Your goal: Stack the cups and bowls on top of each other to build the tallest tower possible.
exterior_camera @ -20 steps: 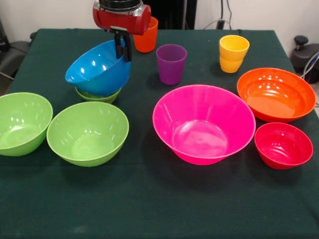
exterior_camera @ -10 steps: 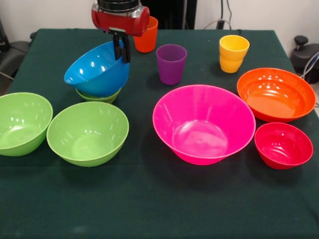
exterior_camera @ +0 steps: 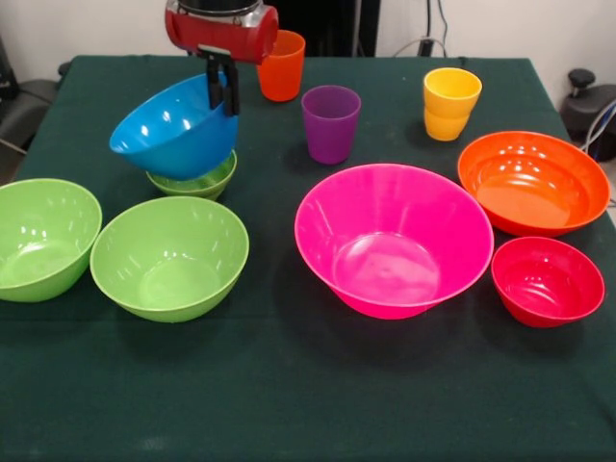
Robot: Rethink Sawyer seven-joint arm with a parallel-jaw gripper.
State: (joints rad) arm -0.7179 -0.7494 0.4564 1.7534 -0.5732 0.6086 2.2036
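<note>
**Blue bowl hanging tilted from the gripper over the small green bowl**

In the upper left of the frame, the gripper (exterior_camera: 222, 89) is pinching the far rim of the blue bowl (exterior_camera: 171, 131), its dark fingers closed across the rim's wall. The bowl is hanging tilted, its opening facing toward the upper left, its underside sitting just above the small lime green bowl (exterior_camera: 193, 180), which is resting on the table (exterior_camera: 308, 404); whether the two are touching cannot be told.

Two larger lime green bowls are sitting at the left: one at the frame's left edge (exterior_camera: 43, 238), the other (exterior_camera: 169, 256) just beside it. The large pink bowl (exterior_camera: 393, 239) is standing in the middle right, with the orange bowl (exterior_camera: 532, 182) to its upper right and the small red bowl (exterior_camera: 547, 280) below that, at lower right.

Along the top, the orange cup (exterior_camera: 282, 65) is standing just right of the gripper's red body, the purple cup (exterior_camera: 330, 123) is standing to its lower right, and the yellow cup (exterior_camera: 450, 103) is standing further right. All three are upright and apart.
</note>
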